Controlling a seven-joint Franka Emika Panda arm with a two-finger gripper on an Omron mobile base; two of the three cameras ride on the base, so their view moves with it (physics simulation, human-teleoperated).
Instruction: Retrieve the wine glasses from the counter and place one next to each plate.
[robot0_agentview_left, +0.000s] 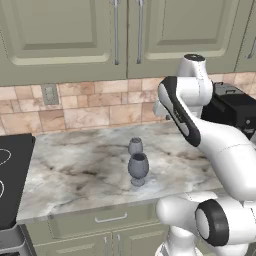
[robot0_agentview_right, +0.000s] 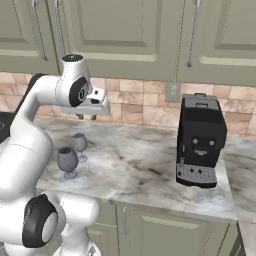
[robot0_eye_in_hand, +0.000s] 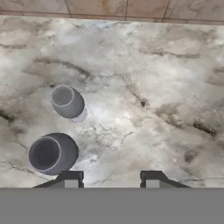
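Note:
Two grey wine glasses stand upright and close together on the marble counter (robot0_agentview_left: 75, 170). The larger, darker glass (robot0_agentview_left: 138, 167) (robot0_agentview_right: 67, 161) (robot0_eye_in_hand: 52, 153) is nearer the front edge. Just behind it is the smaller, paler glass (robot0_agentview_left: 135, 146) (robot0_agentview_right: 79, 143) (robot0_eye_in_hand: 66, 101). My gripper (robot0_agentview_right: 86, 117) (robot0_eye_in_hand: 111, 179) hangs well above the counter near the tiled wall, pointing down. It is right of the glasses and touches neither. It is open, with only bare marble between its fingertips (robot0_eye_in_hand: 70, 177). The plates are out of view.
A black coffee machine (robot0_agentview_right: 201, 140) (robot0_agentview_left: 232, 107) stands on the counter to the right. A black stovetop (robot0_agentview_left: 10, 175) borders the counter on the left. The tiled backsplash carries an outlet (robot0_agentview_left: 49, 93), with sage-green wall cabinets (robot0_agentview_left: 60, 35) above.

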